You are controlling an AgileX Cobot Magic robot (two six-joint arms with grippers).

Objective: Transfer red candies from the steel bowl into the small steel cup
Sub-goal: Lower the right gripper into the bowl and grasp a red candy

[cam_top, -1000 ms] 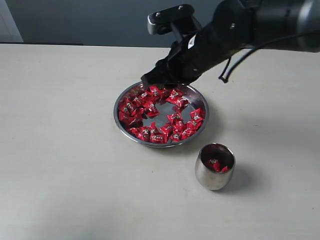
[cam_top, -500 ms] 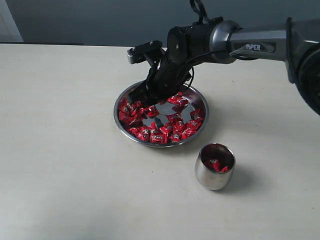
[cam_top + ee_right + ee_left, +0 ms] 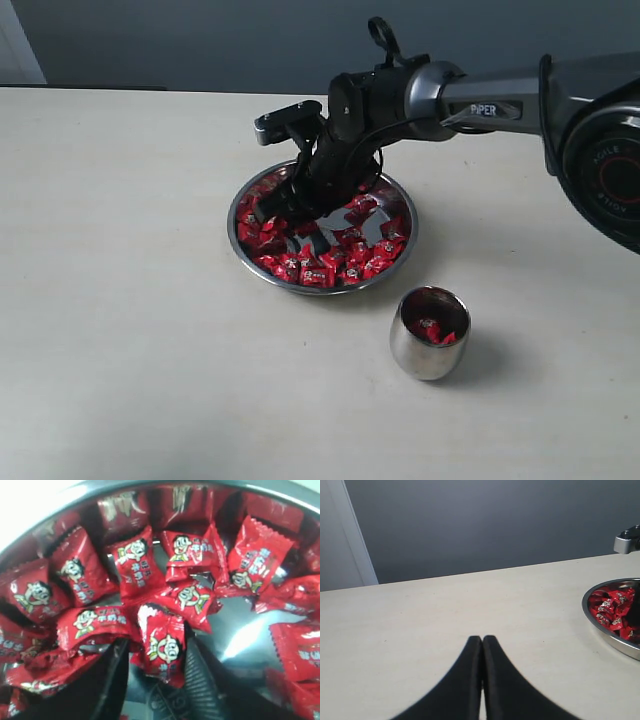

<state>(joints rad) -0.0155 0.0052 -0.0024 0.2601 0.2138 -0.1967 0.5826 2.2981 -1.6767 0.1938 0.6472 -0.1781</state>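
Note:
Many red candies (image 3: 330,265) lie in the wide steel bowl (image 3: 234,228) at mid-table. My right gripper (image 3: 277,210) reaches down into the bowl's left part. In the right wrist view it (image 3: 154,641) is open, its fingers straddling one candy (image 3: 163,650) on the bowl's shiny floor (image 3: 240,635), with a gap on one side. The small steel cup (image 3: 427,358) stands in front of the bowl to the right, with a few candies (image 3: 432,329) inside. My left gripper (image 3: 482,640) is shut and empty over bare table, the bowl's rim (image 3: 606,636) off to its side.
The bowl and cup stand on a pale tabletop (image 3: 130,300). A dark wall (image 3: 200,40) runs behind the table's far edge. The right arm (image 3: 480,95) stretches over the far right of the table.
The right arm has come down from above the bowl's far rim into its left part, and its fingers now sit around one candy. The cup and the bowl have not moved.

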